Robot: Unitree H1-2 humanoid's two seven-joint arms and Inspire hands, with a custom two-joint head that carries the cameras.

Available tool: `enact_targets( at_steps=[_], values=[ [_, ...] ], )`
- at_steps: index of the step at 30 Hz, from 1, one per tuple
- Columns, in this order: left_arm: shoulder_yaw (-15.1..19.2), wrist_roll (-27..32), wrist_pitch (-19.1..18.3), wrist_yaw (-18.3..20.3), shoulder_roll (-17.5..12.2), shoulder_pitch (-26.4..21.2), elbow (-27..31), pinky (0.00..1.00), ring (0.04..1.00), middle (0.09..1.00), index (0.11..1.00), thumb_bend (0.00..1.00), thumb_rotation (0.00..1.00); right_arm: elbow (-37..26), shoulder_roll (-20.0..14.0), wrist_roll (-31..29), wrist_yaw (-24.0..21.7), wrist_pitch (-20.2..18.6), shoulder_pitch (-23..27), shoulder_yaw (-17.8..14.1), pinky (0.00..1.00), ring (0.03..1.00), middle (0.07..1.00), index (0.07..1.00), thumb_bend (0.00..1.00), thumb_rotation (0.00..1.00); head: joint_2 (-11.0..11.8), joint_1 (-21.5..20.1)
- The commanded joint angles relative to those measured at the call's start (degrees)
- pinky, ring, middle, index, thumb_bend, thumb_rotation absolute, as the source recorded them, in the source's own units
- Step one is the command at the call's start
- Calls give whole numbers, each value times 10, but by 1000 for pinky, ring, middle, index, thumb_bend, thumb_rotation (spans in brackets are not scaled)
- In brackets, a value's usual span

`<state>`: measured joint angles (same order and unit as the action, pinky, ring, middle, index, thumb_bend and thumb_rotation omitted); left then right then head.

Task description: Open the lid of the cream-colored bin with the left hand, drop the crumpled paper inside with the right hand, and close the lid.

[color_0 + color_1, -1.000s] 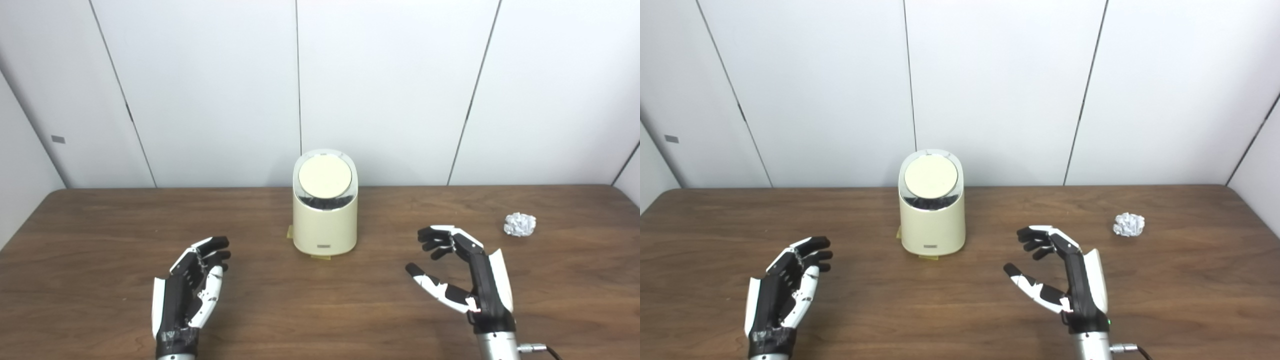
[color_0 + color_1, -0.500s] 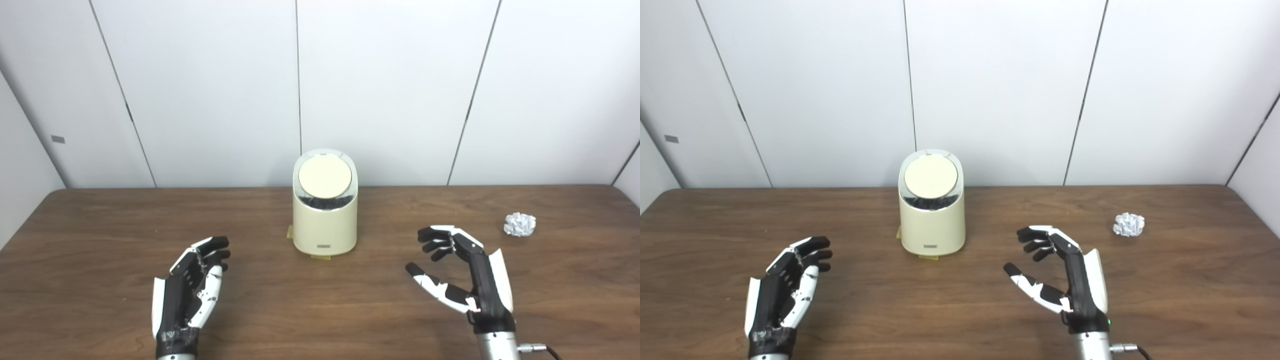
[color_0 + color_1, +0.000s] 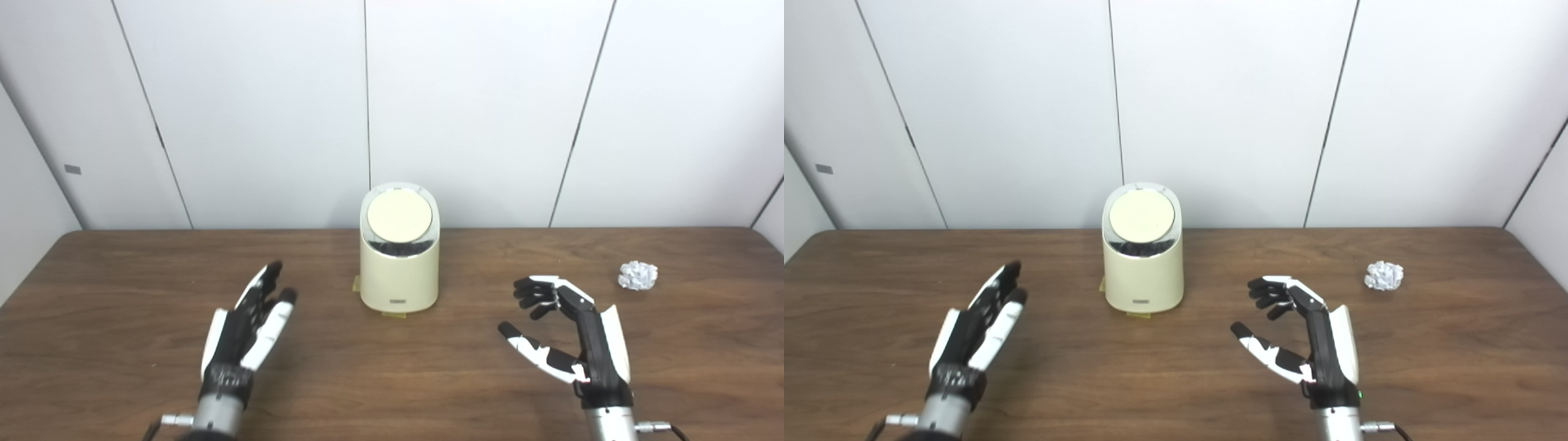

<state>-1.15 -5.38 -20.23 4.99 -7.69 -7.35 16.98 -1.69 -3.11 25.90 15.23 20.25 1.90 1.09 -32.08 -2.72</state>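
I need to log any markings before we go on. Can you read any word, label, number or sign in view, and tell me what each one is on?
No text can be read in either view.
Bin: a small dark plate low on its front, too small and blurred to read.
Wall: a small grey tag at the left, nothing legible on it.
Paper, lid, table and both hands: no markings visible.

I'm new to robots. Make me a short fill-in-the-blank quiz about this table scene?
1. The lid of the cream-colored bin is ____.
2. The crumpled paper lies nearest the ____ hand.
3. The left hand holds ____.
4. The bin stands on a ____ table.

Missing words: closed; right; nothing; wooden
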Motion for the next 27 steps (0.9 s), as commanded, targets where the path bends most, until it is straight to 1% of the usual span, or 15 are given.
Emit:
enact_targets(
  at_steps=[1, 2, 4, 5, 7, 9, 12, 13, 15, 16, 18, 20, 23, 26, 27],
  values=[
    [-11, -8, -53, 24, -11, -54, 28, 999, 1000, 999, 999, 829, 749, 33, -4, 9, 8, 10, -15, 1, 373, 498, 569, 590, 367, 133, -1, 0],
    [-15, -15, -63, 33, -15, -69, 27, 1000, 1000, 1000, 1000, 834, 752, 33, -4, 9, 8, 8, -15, 1, 383, 505, 571, 590, 367, 136, -1, 0],
    [-22, -37, -67, 52, -16, -96, 21, 1000, 1000, 1000, 1000, 833, 798, 30, -3, 11, 8, 2, -17, 2, 396, 516, 575, 589, 368, 150, 0, 1],
    [-21, -45, -67, 63, -13, -109, 16, 1000, 1000, 1000, 1000, 823, 833, 29, -3, 12, 8, 1, -17, 2, 401, 520, 577, 590, 366, 161, 1, 2],
    [-17, -61, -67, 84, -3, -136, 1, 1000, 1000, 1000, 1000, 812, 865, 30, -4, 12, 8, 2, -16, 3, 401, 521, 581, 590, 364, 159, 2, 2],
    [-4, -84, -67, 106, 16, -159, -15, 1000, 1000, 1000, 1000, 821, 876, 30, -3, 10, 8, 3, -16, 4, 389, 510, 575, 589, 364, 159, 1, 3],
    [40, -138, -67, 150, 68, -192, -40, 1000, 1000, 1000, 1000, 850, 767, 31, -2, 7, 8, 3, -15, 4, 379, 498, 565, 590, 364, 149, 1, 2],
    [58, -157, -67, 166, 86, -201, -46, 1000, 1000, 1000, 1000, 843, 708, 32, -2, 7, 9, 4, -15, 5, 370, 490, 562, 591, 363, 144, 1, 2],
    [94, -202, -67, 196, 123, -218, -58, 1000, 1000, 1000, 1000, 836, 635, 32, 0, 8, 9, 4, -16, 5, 330, 453, 540, 593, 364, 135, 1, 0],
    [114, -224, -67, 211, 142, -226, -63, 1000, 1000, 1000, 1000, 839, 595, 32, 0, 8, 10, 5, -15, 6, 329, 453, 539, 591, 366, 139, 1, -1],
    [149, -268, -67, 236, 175, -244, -72, 1000, 1000, 1000, 1000, 834, 569, 31, 1, 7, 9, 5, -16, 7, 342, 463, 543, 590, 367, 148, 1, -3],
    [170, -313, -67, 254, 198, -258, -78, 1000, 1000, 1000, 1000, 821, 539, 29, 2, 6, 9, 4, -17, 8, 349, 467, 540, 590, 369, 157, 0, -3],
    [185, -353, -67, 255, 215, -271, -94, 1000, 1000, 1000, 1000, 819, 526, 30, 3, 8, 10, 3, -17, 8, 324, 437, 519, 590, 367, 160, 1, -4],
    [187, -369, -67, 232, 223, -278, -106, 1000, 1000, 1000, 1000, 839, 523, 33, 2, 14, 13, 5, -17, 9, 295, 414, 515, 589, 362, 176, 2, -4],
    [187, -369, -67, 224, 224, -278, -108, 1000, 1000, 1000, 1000, 844, 523, 34, 2, 15, 13, 6, -16, 9, 299, 421, 515, 588, 360, 177, 3, -3]
  ],
)
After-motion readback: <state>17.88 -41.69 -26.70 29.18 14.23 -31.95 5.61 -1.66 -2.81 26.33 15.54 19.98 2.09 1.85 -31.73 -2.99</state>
